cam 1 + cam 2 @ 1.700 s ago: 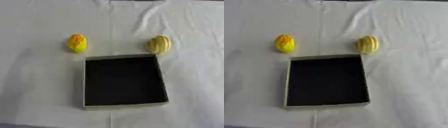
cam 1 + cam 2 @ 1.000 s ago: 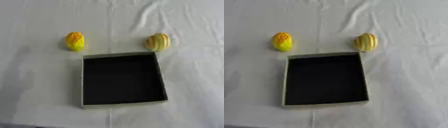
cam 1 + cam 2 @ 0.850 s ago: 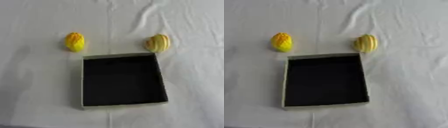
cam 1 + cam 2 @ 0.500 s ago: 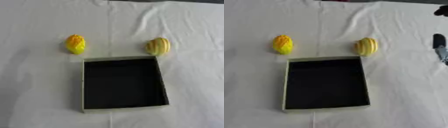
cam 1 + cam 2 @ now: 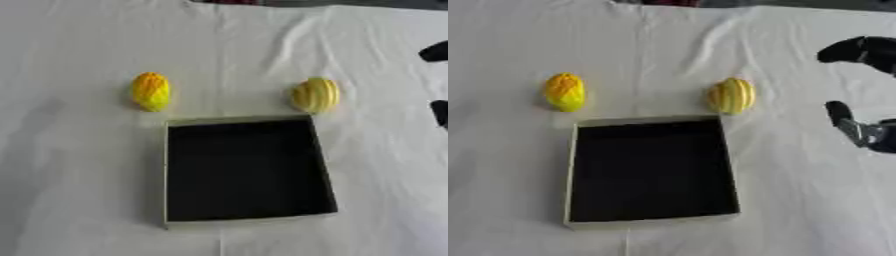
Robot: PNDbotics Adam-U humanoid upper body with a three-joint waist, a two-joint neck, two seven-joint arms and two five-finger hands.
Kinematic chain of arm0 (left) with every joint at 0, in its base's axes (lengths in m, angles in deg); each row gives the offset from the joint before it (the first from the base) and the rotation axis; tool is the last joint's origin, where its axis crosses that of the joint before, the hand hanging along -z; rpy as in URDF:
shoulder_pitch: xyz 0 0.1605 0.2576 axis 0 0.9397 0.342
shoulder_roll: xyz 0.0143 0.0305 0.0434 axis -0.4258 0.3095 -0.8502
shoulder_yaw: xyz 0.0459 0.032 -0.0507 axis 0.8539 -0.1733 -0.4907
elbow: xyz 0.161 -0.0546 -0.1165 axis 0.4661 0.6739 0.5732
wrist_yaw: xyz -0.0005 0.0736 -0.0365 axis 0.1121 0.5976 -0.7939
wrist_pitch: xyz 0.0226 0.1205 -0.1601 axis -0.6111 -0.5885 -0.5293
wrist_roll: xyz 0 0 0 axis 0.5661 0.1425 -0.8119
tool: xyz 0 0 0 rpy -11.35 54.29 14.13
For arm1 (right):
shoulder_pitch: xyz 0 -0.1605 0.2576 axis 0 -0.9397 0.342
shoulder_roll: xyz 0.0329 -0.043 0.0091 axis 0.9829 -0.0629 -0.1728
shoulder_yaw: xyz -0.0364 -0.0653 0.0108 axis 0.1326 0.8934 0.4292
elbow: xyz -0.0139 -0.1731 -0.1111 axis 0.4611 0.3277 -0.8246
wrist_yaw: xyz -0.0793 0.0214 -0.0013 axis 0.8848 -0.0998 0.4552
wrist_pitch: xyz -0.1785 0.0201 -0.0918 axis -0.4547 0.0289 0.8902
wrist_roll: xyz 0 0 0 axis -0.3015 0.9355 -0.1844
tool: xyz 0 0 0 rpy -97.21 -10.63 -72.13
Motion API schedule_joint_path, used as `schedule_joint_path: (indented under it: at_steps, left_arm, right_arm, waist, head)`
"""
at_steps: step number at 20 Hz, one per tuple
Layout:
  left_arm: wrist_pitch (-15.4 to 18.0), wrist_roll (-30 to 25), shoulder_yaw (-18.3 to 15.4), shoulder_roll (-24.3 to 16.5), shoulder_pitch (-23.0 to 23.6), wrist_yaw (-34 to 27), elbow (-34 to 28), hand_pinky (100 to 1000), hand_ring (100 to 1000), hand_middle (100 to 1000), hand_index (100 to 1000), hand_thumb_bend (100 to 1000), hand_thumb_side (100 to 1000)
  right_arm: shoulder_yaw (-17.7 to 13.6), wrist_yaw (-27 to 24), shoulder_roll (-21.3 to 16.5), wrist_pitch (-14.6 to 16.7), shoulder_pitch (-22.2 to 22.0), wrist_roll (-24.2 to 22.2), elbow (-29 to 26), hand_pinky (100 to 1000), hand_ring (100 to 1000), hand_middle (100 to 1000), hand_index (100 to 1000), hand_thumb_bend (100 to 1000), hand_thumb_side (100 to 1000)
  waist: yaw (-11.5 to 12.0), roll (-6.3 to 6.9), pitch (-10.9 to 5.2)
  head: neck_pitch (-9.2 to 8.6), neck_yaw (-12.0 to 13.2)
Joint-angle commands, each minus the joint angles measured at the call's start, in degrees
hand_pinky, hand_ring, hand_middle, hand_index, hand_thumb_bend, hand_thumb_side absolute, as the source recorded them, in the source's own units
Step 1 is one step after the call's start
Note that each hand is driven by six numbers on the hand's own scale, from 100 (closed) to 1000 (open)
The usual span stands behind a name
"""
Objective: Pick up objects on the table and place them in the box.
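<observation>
White cloth-covered table (image 5: pixel 79 200), creased toward the far side. Open box (image 5: pixel 572 170) sits at centre — pale cream walls, black inside, nothing in it. Two task objects both outside the box on the cloth, just beyond its far edge: an orange-yellow oval object (image 5: pixel 150 91) off the box's far left corner, close to it but not touching, and a pale yellow ribbed oval object (image 5: pixel 731 95) at the far right corner, just beside the rim; contact with the rim cannot be told. The two lie well apart from each other, roughly level across the table. Right hand (image 5: pixel 866 51) enters from the right edge, best seen in the right eye view: a black upper part of the hand up top and a separate lower digit (image 5: pixel 839 112) with a silver-grey section below it, a wide gap between the two — spread apart, grasping nothing. It hangs to the right of the ribbed object, near but clear of it and of the box. In the left eye view only two dark tips of that hand show at the right edge. Left hand does not appear in either view. Dark strip along the far edge of the table, too unclear to identify.
</observation>
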Motion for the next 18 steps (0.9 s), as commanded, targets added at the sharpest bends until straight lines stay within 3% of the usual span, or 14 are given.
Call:
schedule_joint_path:
  at_steps: [1, 4, 5, 10, 18]
  left_arm:
    - [-0.05, -0.61, 0.05, -0.87, -0.76, -0.47, -0.92, 846, 810, 758, 857, 100, 611]
    - [-0.1, -1.01, 0.21, -0.7, -0.83, -0.75, -0.92, 846, 810, 759, 857, 100, 611]
    - [-0.14, -1.12, 0.26, -0.62, -0.85, -0.87, -0.92, 847, 810, 759, 857, 100, 612]
    - [-0.45, -1.92, 0.75, -0.19, -1.03, -1.48, -0.92, 848, 810, 758, 856, 100, 612]
    - [-0.2, -3.06, 1.34, -0.43, -2.16, -2.77, -0.92, 848, 811, 759, 855, 100, 611]
  right_arm:
    - [0.05, 3.15, -4.29, -0.56, 1.25, -2.88, -0.91, 866, 884, 855, 910, 100, 382]
    - [0.93, 4.39, -3.83, -1.09, 2.5, -3.84, -0.91, 872, 885, 838, 907, 100, 368]
    - [1.33, 3.81, -3.62, -1.49, 3.07, -3.74, -0.91, 878, 886, 814, 898, 100, 327]
    - [3.88, -1.19, -3.14, -3.81, 7.21, -4.78, -0.89, 883, 882, 776, 887, 100, 313]
    - [8.75, -1.27, -0.37, -7.34, 14.87, -8.0, 2.85, 888, 891, 783, 893, 100, 391]
  waist:
    - [0.08, 0.11, -0.92]
    - [0.22, 0.17, -0.9]
    - [0.32, 0.17, -0.89]
    - [0.91, 0.08, -0.87]
    - [2.28, -0.25, -0.91]
  head:
    - [-0.76, -0.43]
    - [-0.7, -0.58]
    - [-0.65, -0.73]
    - [-0.47, -1.56]
    - [-0.27, -3.02]
